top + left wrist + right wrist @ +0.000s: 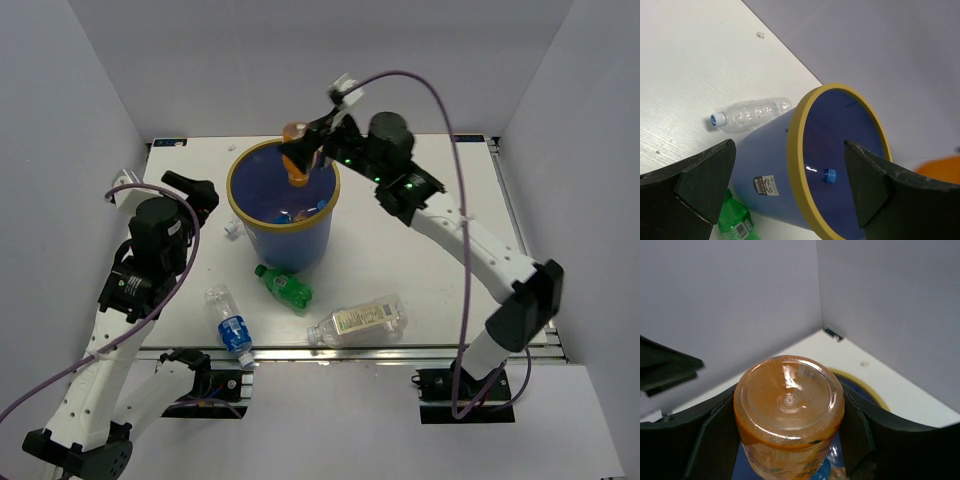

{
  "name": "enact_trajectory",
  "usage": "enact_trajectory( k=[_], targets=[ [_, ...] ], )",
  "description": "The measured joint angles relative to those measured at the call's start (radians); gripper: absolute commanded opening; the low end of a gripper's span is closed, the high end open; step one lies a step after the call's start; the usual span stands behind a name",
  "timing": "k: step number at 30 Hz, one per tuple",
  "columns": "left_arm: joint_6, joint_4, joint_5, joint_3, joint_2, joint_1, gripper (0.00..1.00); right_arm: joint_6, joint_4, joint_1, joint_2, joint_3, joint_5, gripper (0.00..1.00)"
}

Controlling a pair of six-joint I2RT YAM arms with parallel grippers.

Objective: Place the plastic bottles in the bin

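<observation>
**Holding an orange bottle over the bin, several more to go**

The white surface (440, 200) carries the blue bin (300, 248) at its centre. Some binned bottles (295, 212) with blue caps already lie at its bottom, so part of the job looks done.

The right hand (300, 158) reaches in from 2 o'clock and is clamped on an orange bottle (297, 165), with its fingers (710, 440) pressed to both sides. The bottle hangs cap down above the bin's 12 o'clock rim, so letting go appears to be the step in hand. The left hand (195, 190) hovers at 9 o'clock of the bin, jaws wide apart and holding nothing.

Left on the surface are:
- the larger clear bottle (358, 320), at 5 o'clock of the bin
- a green bottle (284, 285), near the bin's base at 6 o'clock
- a clear blue-labelled bottle (230, 322), at 7 o'clock

The left wrist view also shows a clear blue-capped bottle (750, 114) lying just beside the bin's wall. At least three pickups remain, probably four.
</observation>
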Motion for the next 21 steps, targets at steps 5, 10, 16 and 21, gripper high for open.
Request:
enact_trajectory(
  k=[5, 10, 16, 21],
  targets=[
    [-0.045, -0.075, -0.031, -0.024, -0.04, 0.0, 0.98, -0.066, -0.123, 0.043, 0.158, 0.034, 0.036, 0.89],
    [-0.088, -0.194, -0.038, -0.122, -0.076, 0.0, 0.98, -0.108, -0.238, 0.043, 0.195, 0.036, 0.037, 0.89],
    [-0.138, -0.312, 0.023, -0.298, -0.066, 0.0, 0.98, -0.129, -0.243, 0.043, 0.108, -0.001, 0.051, 0.89],
    [-0.175, -0.334, 0.114, -0.443, -0.065, 0.0, 0.98, -0.134, -0.18, 0.043, -0.091, -0.194, 0.107, 0.89]
  ],
)
